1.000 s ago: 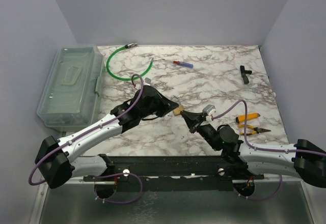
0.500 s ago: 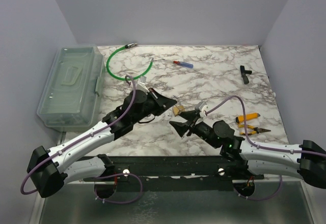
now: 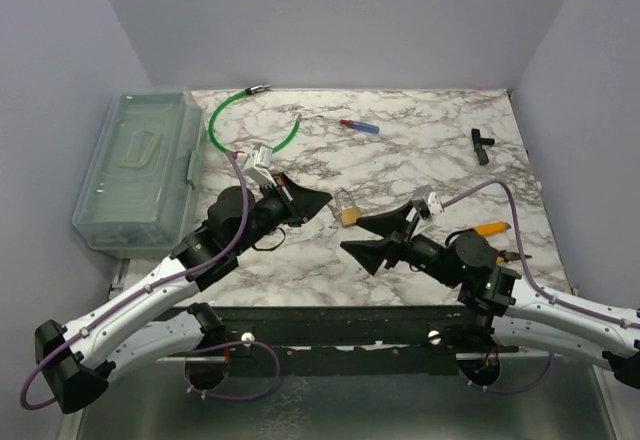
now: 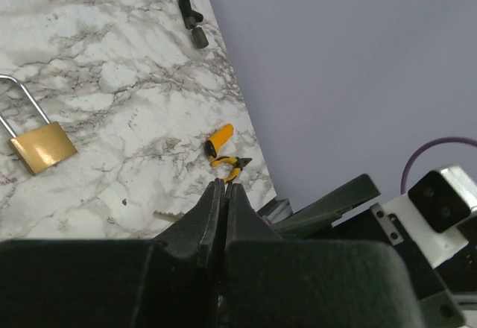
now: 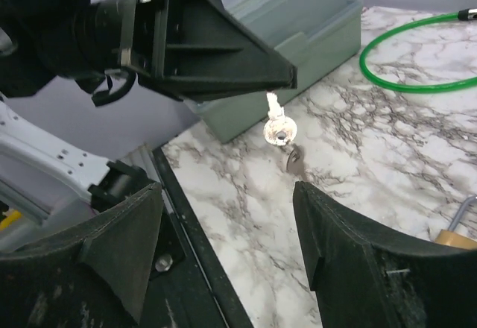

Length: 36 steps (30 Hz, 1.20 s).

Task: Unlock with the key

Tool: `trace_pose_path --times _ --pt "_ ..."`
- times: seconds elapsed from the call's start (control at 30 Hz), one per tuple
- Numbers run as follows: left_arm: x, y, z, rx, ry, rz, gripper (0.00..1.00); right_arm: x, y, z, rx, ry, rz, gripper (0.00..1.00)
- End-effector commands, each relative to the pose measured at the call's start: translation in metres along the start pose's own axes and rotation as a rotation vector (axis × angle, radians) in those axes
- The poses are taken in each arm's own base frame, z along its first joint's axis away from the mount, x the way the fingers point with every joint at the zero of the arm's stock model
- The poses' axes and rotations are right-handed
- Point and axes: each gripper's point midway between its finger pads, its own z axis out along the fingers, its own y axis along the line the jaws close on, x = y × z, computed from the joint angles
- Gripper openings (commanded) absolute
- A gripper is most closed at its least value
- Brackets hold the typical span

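Okay, my left pincer (image 5: pixel 287 83) is pinched tight on the key (image 5: pixel 279 123), which dangles from its tips above the marble worktop (image 3: pixel 420 150). My right pincer (image 3: pixel 353 235) stands spread wide with nothing between its fingers. The brass padlock (image 3: pixel 349 216) lies flat on the worktop between the two pincers, just beside the right one, with its shackle pointing to the far side.
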Motion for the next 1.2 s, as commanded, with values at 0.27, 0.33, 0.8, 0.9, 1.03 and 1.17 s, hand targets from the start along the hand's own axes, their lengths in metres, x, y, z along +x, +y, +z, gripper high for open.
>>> trace_pose_path --times 0.27,0.33,0.8,0.9,1.03,1.17 --pt "-0.014 -0.063 -0.062 0.268 0.078 0.493 0.0 -0.065 0.059 0.024 -0.259 -0.075 0.163 0.75" --pt "-0.018 -0.072 -0.073 0.302 0.064 0.522 0.0 -0.07 0.064 0.029 -0.298 -0.087 0.185 0.74" --pt "-0.02 -0.081 -0.095 0.36 0.033 0.519 0.0 -0.071 0.079 0.044 -0.444 -0.16 0.207 0.57" --pt "-0.019 -0.082 -0.096 0.37 0.032 0.516 0.0 -0.069 0.081 0.05 -0.457 -0.15 0.207 0.55" --pt "-0.02 -0.086 -0.1 0.387 0.026 0.511 0.0 -0.068 0.083 0.054 -0.471 -0.145 0.212 0.52" --pt "-0.02 -0.087 -0.103 0.394 0.021 0.51 0.0 -0.069 0.084 0.057 -0.482 -0.155 0.212 0.52"
